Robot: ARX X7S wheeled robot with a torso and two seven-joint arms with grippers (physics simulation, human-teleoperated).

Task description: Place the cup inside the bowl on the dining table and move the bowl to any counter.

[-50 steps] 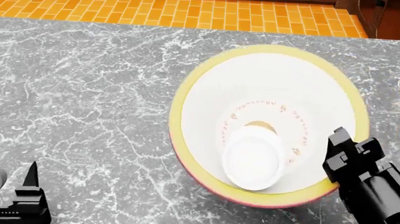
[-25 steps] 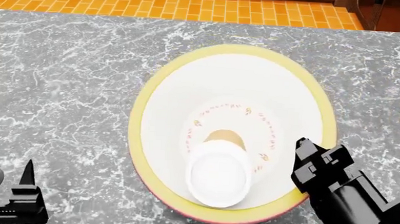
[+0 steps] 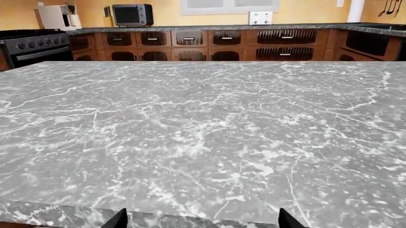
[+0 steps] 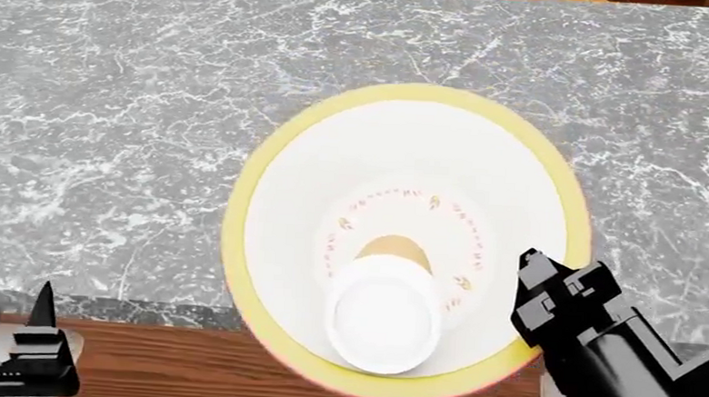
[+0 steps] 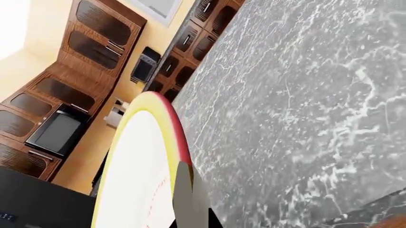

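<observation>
Lower right of the head view, the black right gripper [image 4: 542,279] is clamped on the near-right rim of the wide shallow yellow-rimmed white bowl [image 4: 454,158], which carries the tan paper cup with white lid [image 4: 383,323] and overhangs the grey marble worktop [image 4: 116,104]. Lower left, the left gripper [image 4: 42,319] hangs released and idle.

one bowl [image 4: 408,156], one cup [image 4: 384,318], one dining table [image 4: 115,131].
</observation>
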